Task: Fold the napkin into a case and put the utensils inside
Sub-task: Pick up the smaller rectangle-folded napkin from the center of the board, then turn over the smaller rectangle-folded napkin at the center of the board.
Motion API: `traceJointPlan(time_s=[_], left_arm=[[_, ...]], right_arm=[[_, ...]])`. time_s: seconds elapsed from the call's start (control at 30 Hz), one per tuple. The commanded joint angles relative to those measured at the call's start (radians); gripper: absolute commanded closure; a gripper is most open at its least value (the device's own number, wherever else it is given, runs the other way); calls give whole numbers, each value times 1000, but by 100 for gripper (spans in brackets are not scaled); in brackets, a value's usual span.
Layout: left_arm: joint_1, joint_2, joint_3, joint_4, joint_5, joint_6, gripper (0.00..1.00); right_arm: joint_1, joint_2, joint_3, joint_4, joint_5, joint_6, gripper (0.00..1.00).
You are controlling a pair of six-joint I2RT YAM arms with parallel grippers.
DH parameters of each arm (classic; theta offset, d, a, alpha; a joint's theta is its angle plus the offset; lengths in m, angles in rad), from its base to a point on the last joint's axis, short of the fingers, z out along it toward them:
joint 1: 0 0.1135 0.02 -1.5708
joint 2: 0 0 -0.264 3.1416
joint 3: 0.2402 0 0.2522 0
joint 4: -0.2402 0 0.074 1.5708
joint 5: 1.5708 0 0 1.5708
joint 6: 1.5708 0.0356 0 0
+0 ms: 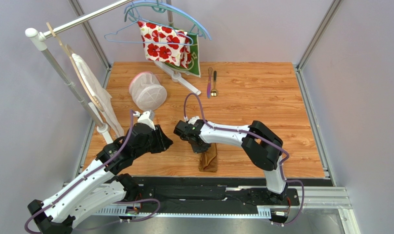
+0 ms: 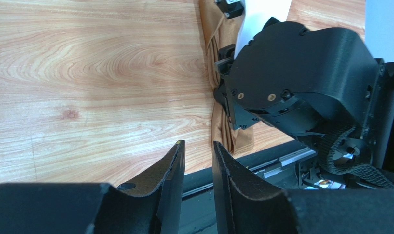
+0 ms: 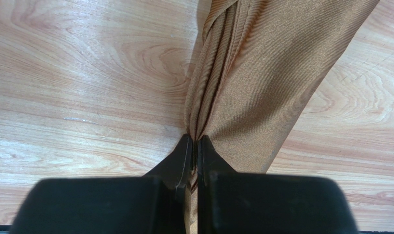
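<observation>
Wood-grain surface [image 1: 262, 97] filled the cell between grey walls, with a rail of hangers and a red-flowered cloth [image 1: 165, 48] at the back. The napkin [image 1: 208, 158] lay close to the near edge, gathered into a narrow golden-brown strip. Its long axis ran from the near edge toward the far one.

The right arm [image 1: 228, 134] reached in from the right and hung directly over the strip's far end. In the right wrist view its jaws were pressed together on a bunched ridge of satin, with a thin line of cloth showing between the tips. The pleats ran straight away from the tips, so the strip's long axis lined up with the jaws' own reach.

The left arm [image 1: 135, 141] hovered just to the left of the napkin, apart from it. Its jaws were partly spread with nothing between them, and they pointed toward the cloth's left edge.

The utensils [image 1: 211, 83] lay side by side at the far end of the surface, well apart from the napkin. The purple-pink knife [image 1: 209, 83] sat left of the spoon [image 1: 214, 84], and both ran near to far like the strip.

By my reading the cloth looked more bunched than flat, so the case seemed unfinished. The right arm was the one nearer both cloth and utensils. Any lift or drag would probably follow the strip's long axis.
</observation>
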Motion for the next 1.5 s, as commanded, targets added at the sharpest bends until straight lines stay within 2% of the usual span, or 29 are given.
traceJointPlan(time_s=[0.0,0.1,0.3,0.33,0.4,0.43,0.5,0.53,0.6,0.63,0.83,1.07,1.23,1.33,1.47], left_arm=[[4,-2,17,-10,-23,11,64],[2,-3,23,-20,-32,11,64],[2,8,28,-30,-53,11,64],[4,14,28,-28,-56,11,64],[4,24,31,-27,-58,12,64],[4,34,34,-22,-56,15,64],[4,46,40,-17,-53,18,64],[4,57,43,-14,-53,20,64],[4,67,45,-4,-49,21,64],[2,78,46,-1,-47,26,64],[4,139,64,29,-29,43,64],[4,172,66,70,-15,52,64],[4,216,74,111,12,57,64],[4,245,83,131,34,67,64],[4,274,80,171,68,84,64]], right_arm=[[0,-96,-8,69,-2,1,100],[-29,-171,-58,170,-107,8,100],[-152,-410,-235,505,-359,47,100],[-178,-432,-308,621,-399,89,100],[-253,-478,-391,747,-507,149,100],[-276,-487,-472,881,-543,204,100],[-334,-478,-537,1023,-636,269,100],[-350,-469,-574,1165,-664,298,100],[-385,-417,-646,1285,-727,373,100],[-393,-399,-669,1421,-744,401,100],[-444,-281,-836,1788,-784,542,100],[-500,-262,-1025,2020,-807,573,100],[-543,-273,-1146,2140,-819,597,100],[-559,-268,-1185,2150,-816,598,99],[-605,-253,-1296,2249,-804,625,96]])
